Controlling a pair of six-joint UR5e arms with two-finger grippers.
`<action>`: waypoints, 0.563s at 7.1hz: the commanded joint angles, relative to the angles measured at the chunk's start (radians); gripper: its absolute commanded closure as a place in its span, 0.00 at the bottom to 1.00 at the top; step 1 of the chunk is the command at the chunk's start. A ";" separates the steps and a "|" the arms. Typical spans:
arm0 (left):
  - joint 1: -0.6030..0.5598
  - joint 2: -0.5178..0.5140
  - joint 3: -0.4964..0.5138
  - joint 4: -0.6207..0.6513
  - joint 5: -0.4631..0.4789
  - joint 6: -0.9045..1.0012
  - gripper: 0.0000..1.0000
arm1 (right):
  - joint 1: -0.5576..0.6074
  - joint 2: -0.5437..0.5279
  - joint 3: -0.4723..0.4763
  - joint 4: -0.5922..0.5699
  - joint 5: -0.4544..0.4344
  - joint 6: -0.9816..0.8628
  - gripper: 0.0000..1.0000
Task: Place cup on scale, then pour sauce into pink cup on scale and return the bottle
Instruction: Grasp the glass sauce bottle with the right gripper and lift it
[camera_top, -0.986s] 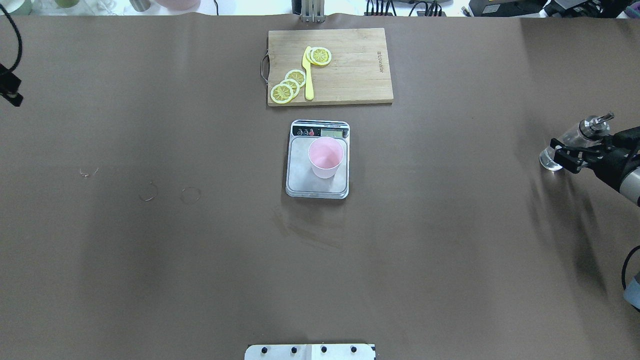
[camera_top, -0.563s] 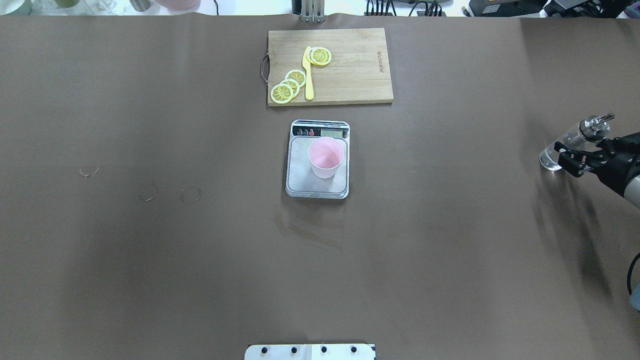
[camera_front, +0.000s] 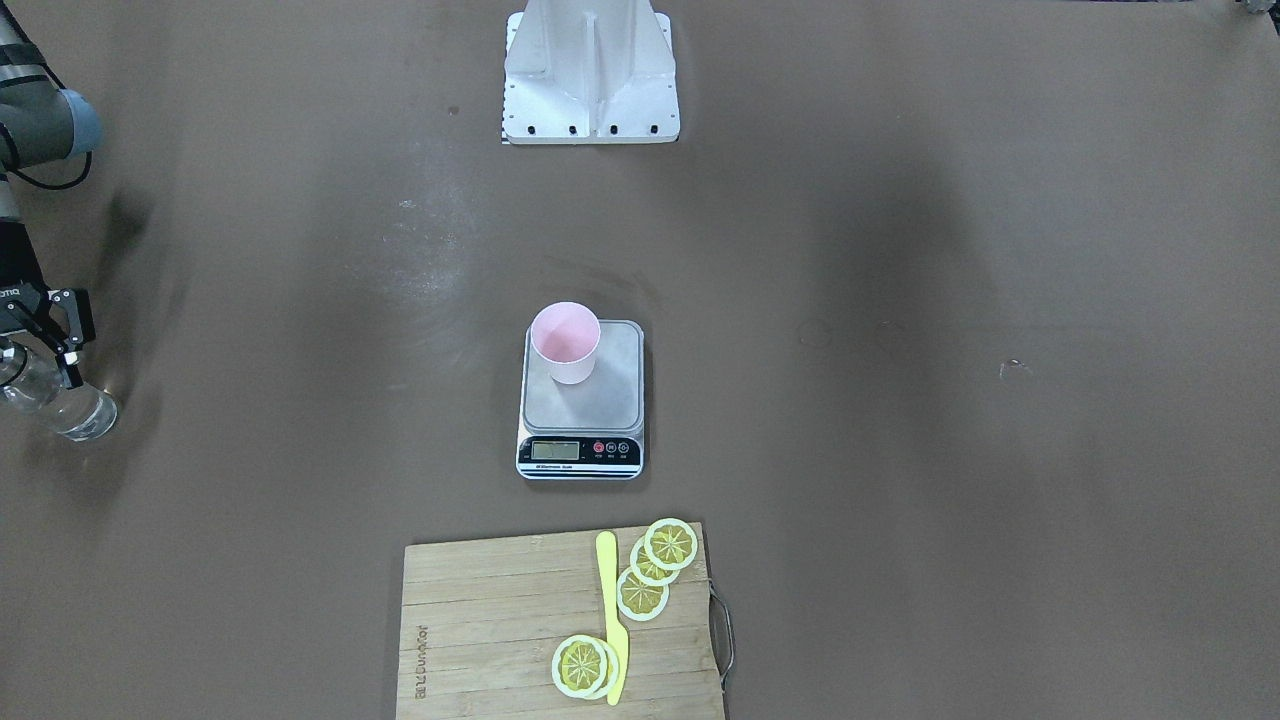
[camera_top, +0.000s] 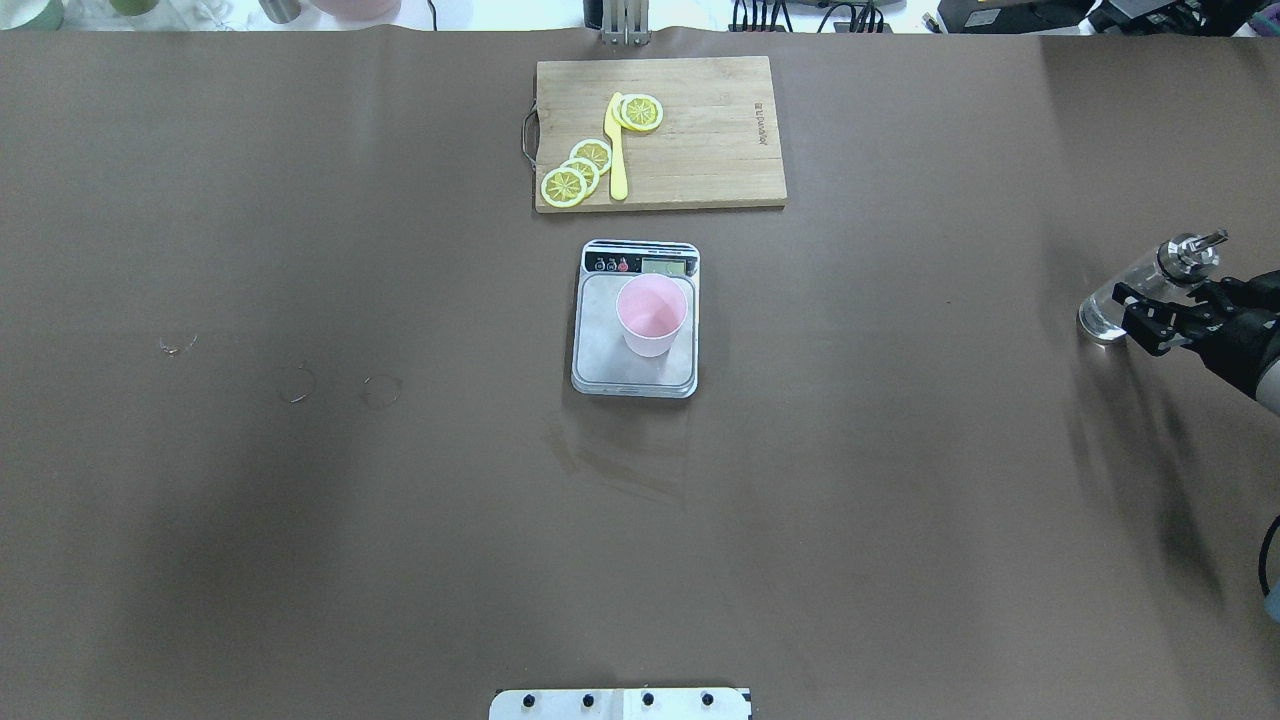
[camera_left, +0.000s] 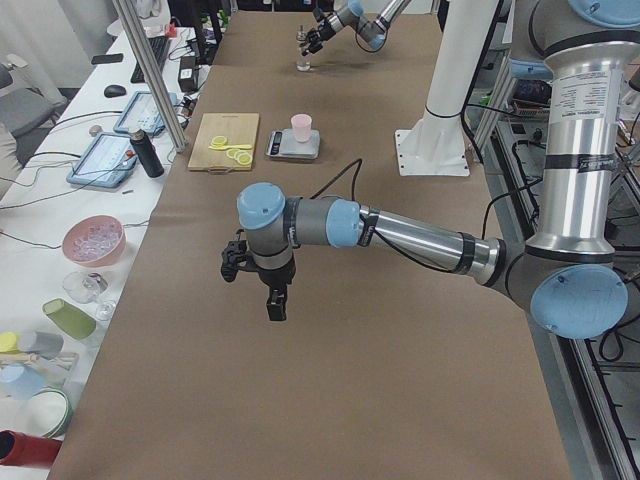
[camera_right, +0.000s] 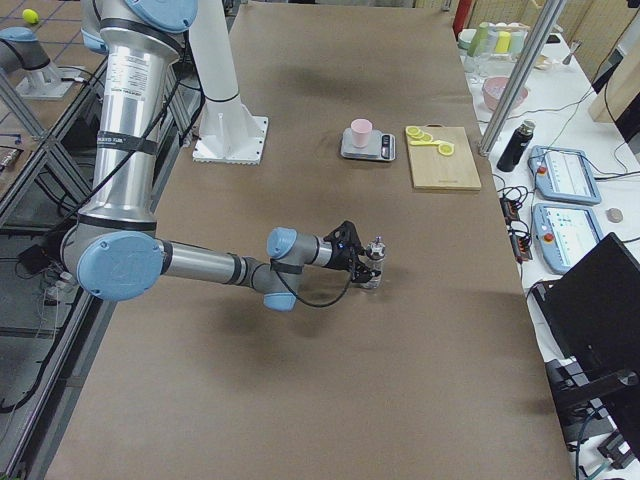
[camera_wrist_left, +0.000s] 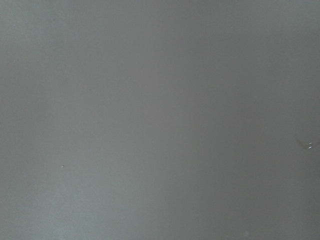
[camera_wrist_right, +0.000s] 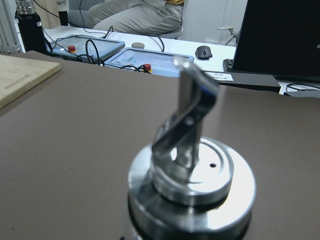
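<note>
1. Well, from across the table, my right gripper (camera_front: 40, 335) has a finger on either side of the bottle (camera_front: 60, 400), which stands on the table paper. Whether I press it or only flank it, I cannot tell. The cup (camera_front: 566, 345) stands on the scale (camera_front: 600, 400), well apart from my fingers.
2. From overhead, the bottle's base shows past my fingertips, with its body between them. Cup and scale lie far beyond my fingertips.
3. From the table's ends, my left gripper (camera_left: 255, 285) hangs over the paper, well apart from cup, scale and bottle. How far open it is, I cannot tell.
4. My left wrist sees only paper. My right wrist sees the steel spout (camera_wrist_right: 192, 115) close by my fingers, none of which are in shot.
5. I judge the bottle is the business in hand. To do it well, I should keep it upright and move straight along my fingers' line. I should never drag sideways, lest the tall bottle tip and the sauce (camera_top: 1098, 322) spill.
</note>
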 joint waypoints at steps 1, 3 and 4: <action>-0.001 0.101 0.032 -0.148 -0.003 0.000 0.03 | 0.098 -0.001 0.198 -0.224 0.100 -0.074 1.00; -0.001 0.103 0.075 -0.150 -0.011 0.002 0.02 | 0.101 0.046 0.340 -0.449 0.121 -0.103 1.00; -0.002 0.103 0.080 -0.144 -0.038 0.000 0.02 | 0.101 0.087 0.345 -0.454 0.116 -0.100 1.00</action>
